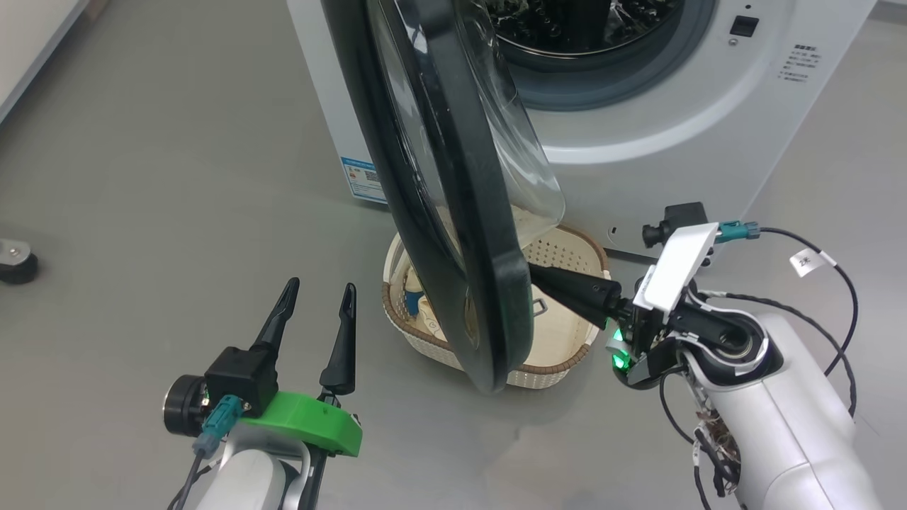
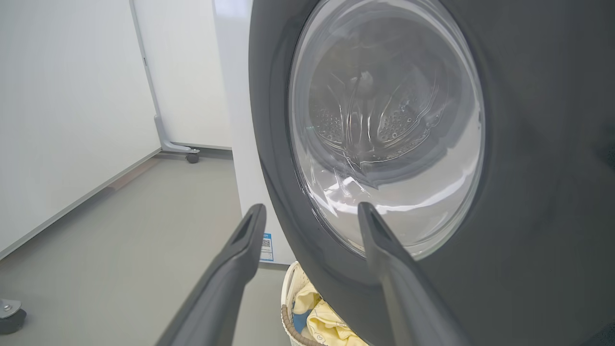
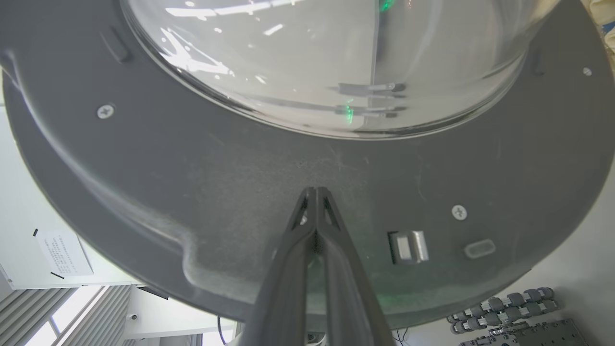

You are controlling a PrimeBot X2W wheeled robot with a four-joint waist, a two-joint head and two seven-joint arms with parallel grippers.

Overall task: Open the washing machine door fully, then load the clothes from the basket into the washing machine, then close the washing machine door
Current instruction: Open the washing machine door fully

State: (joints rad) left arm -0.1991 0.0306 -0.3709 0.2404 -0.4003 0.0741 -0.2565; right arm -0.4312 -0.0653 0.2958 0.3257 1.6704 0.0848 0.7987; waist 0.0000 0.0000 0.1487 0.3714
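While the washing machine door (image 1: 453, 212) stands partly swung out from the washing machine (image 1: 673, 142), edge-on in the head view, the right hand (image 1: 536, 272) at 4 o'clock is clenched on nothing. Its closed tips rest against the door's dark inner rim, with the metal latch (image 3: 407, 246) at 4 o'clock of them in the right wrist view. Left hand (image 1: 319, 287), at 8 o'clock: released, fingers spread, clear of the door's outer face. Basket (image 1: 560, 368): on the floor (image 1: 142, 177) below the door, at 6 o'clock of the drum opening (image 1: 588, 42), with the clothes (image 2: 326, 322) inside.

The grey floor (image 1: 142, 177) bears the washing machine (image 1: 673, 134), basket (image 1: 549, 379) and a caster (image 1: 15, 263).
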